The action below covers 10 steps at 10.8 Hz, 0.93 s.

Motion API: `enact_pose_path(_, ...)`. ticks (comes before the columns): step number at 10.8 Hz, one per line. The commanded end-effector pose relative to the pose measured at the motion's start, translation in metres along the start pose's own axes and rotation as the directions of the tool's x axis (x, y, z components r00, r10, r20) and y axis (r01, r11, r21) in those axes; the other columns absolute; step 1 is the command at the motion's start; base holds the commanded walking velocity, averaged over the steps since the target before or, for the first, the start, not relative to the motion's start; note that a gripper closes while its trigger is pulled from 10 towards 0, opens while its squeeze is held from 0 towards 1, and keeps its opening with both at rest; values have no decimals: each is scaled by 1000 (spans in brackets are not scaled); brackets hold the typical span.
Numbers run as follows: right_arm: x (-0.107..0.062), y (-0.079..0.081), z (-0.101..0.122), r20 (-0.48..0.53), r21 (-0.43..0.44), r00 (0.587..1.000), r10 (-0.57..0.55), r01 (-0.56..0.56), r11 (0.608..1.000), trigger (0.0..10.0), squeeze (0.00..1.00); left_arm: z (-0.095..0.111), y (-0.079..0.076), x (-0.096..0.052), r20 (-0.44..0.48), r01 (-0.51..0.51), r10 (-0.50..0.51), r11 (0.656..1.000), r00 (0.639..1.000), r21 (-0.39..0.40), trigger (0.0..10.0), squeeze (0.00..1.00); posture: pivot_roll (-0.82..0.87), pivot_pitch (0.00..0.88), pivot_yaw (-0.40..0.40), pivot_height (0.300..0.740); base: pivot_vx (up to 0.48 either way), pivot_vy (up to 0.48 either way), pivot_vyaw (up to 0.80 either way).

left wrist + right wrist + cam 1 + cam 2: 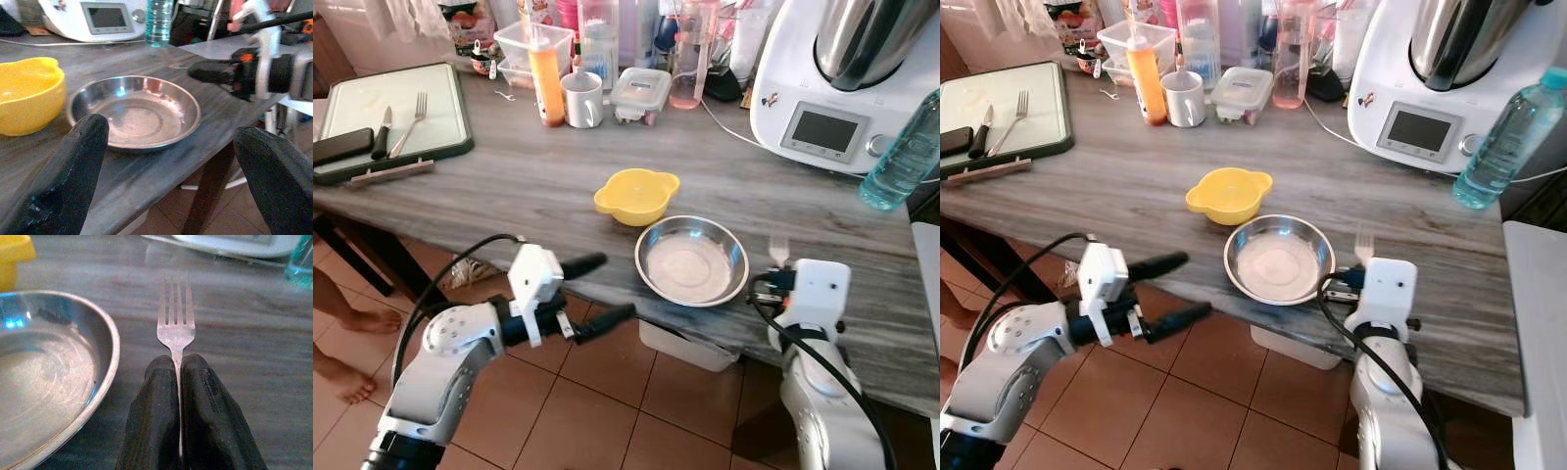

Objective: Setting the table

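- My right gripper (179, 382) had its fingers (152, 421) pressed together on the handle of a fork (176, 328), tines pointing away from the wrist over the counter (234, 357).
- In the head view I saw that fork (779, 250) just right of the steel plate (692, 260), near the counter's front edge, with the right wrist over the counter.
- From the right wrist view, the plate's rim (110, 362) lay close beside the fork without touching it.
- My left gripper (595, 290) had its fingers (582, 264) spread wide and held nothing; it hung off the front of the counter, left of the plate, over the tiled floor (597, 392).
- Through the left wrist view I looked between those two fingers at the plate (134, 111), with the yellow bowl (29, 93) beside it and the right arm (254, 73) beyond.
- The bowl (636, 194) sat just behind the plate, toward the left, apart from it.
- Farther back on the counter stood a white mug (582, 99), an orange bottle (546, 83) and a lidded box (640, 93).
- At the far right stood a white kitchen machine (832, 88) and a blue-green water bottle (901, 157).
- At the far left lay a tray (396, 122) carrying a second fork (411, 122) and a knife (382, 132).
- A person's bare feet (352, 343) showed on the floor at the left edge.
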State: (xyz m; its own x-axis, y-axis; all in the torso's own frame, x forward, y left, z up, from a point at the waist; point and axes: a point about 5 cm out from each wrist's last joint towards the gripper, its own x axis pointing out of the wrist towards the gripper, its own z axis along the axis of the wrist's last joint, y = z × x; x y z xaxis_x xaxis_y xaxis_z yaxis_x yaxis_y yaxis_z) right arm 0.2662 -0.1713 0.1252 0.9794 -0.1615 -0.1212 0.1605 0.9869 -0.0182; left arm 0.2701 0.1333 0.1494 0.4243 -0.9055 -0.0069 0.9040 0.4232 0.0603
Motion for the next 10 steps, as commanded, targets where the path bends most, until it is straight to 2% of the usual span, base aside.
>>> enact_pose_path(1, 5, -3, -4, -37, -8, 999, -17, 16, 1000, 10000, 0, 9, -5, 5, 10, 55, -55, 998, 998, 14, 10000, 0, 85, 141, -9, 740, 0, 0, 0)
enact_pose_path(4, 16, -4, -4, -47, -25, 999, -21, 20, 999, 10000, 0, 14, -13, 14, 23, 75, -76, 997, 997, 6, 10000, 0, 78, 125, -10, 740, 0, 0, 0)
enact_pose_path(7, 23, -9, -12, -85, -24, 996, -39, 37, 999, 10000, 0, 12, -14, 14, 12, 73, -73, 997, 997, 3, 10000, 0, 89, 126, -12, 740, 0, 0, 0)
enact_pose_path(10, 21, -2, -16, -86, 21, 995, -49, 51, 998, 10000, 0, 5, -15, 9, 4, 59, -59, 998, 998, -5, 10000, 0, 93, 129, -10, 740, 0, 0, 0)
